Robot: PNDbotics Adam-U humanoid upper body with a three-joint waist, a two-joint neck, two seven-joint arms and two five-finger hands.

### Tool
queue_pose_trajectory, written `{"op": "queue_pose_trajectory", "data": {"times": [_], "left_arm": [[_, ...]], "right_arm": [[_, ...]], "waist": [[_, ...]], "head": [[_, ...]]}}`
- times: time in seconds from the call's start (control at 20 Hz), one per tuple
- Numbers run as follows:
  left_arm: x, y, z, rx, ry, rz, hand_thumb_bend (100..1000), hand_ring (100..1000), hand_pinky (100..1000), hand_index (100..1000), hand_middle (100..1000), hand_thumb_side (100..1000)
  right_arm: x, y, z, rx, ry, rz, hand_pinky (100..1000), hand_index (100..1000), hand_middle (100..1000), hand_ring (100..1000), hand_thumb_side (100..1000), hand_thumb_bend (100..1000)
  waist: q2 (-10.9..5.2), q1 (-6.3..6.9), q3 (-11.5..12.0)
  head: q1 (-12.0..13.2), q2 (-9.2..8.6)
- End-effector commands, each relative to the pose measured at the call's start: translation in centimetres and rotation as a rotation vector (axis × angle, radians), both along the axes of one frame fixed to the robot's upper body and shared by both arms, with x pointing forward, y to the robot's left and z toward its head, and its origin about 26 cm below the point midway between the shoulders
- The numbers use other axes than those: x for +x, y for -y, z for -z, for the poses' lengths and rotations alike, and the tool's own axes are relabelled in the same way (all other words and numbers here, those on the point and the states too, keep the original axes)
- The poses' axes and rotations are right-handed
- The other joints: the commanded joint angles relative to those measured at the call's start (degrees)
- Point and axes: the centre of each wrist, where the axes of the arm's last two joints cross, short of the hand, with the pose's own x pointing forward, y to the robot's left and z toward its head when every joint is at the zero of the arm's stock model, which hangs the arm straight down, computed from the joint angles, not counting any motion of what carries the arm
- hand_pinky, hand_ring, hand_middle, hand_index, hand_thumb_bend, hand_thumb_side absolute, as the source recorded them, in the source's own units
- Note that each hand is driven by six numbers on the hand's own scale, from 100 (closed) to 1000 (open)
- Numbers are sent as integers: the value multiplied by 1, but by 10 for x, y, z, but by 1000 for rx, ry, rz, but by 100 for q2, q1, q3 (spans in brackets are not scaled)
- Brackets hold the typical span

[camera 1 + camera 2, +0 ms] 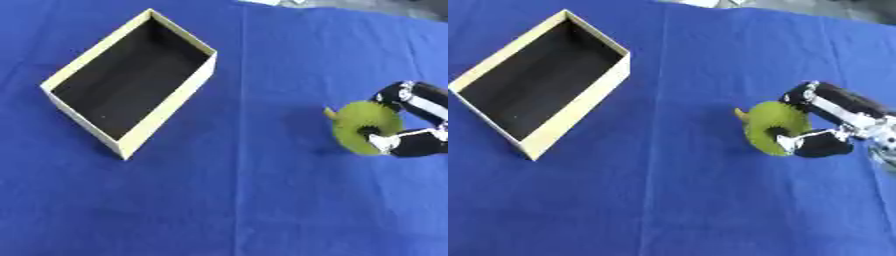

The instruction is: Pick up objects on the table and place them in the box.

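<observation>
The robot's right hand [820, 130] comes in from three o'clock, its fingers and thumb curled round a round yellow-green fruit-like object with a short stem [773, 127] (seemingly for carrying). The open cream-walled rectangular box with a dark inside [166, 107] lies well apart at ten o'clock on the blue cloth-covered table [262, 200].

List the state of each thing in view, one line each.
Box: open at the top, nothing visible inside, standing on the cloth.
Green fruit: in the right hand's grasp, right of the box and apart from it.
Right hand: shut on the green fruit, fingers curled round it.
Left hand: not in view.
Blue cloth: spread flat over the table.
</observation>
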Motion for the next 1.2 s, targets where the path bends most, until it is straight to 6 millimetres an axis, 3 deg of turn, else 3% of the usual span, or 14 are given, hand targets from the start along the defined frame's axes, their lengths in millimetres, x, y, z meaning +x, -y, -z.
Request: {"op": "queue_pose_trajectory", "data": {"times": [0.05,0.4,0.6,0.85,1.05,1.2], "left_arm": [[-4,0,-7,15,23,3,100,600,659,651,514,317],[-4,2,-6,16,20,14,100,599,658,651,514,315],[-3,4,-6,18,17,26,100,600,658,650,515,315],[-2,12,-8,16,20,62,100,600,657,651,516,317],[-1,17,-11,15,26,91,100,601,657,651,516,319],[0,24,-13,14,34,123,100,601,656,651,517,319]], "right_arm": [[-2,-3,-27,-28,138,-30,622,630,506,535,154,100],[4,-20,-71,-37,312,-155,626,632,506,534,126,100],[7,-45,-102,-58,403,-244,626,640,510,537,114,100],[10,-92,-131,-57,425,-352,635,648,519,545,114,100],[32,-116,-140,-43,386,-379,631,646,515,542,122,100],[63,-130,-139,-23,361,-370,631,651,514,543,125,100]], "waist": [[-177,24,-15],[-262,-20,33],[-315,-54,92],[-362,-111,242],[-379,-159,362],[-375,-198,493]], "head": [[13,-5],[-30,43],[-94,78],[-262,132],[-361,148],[-471,136]]}}
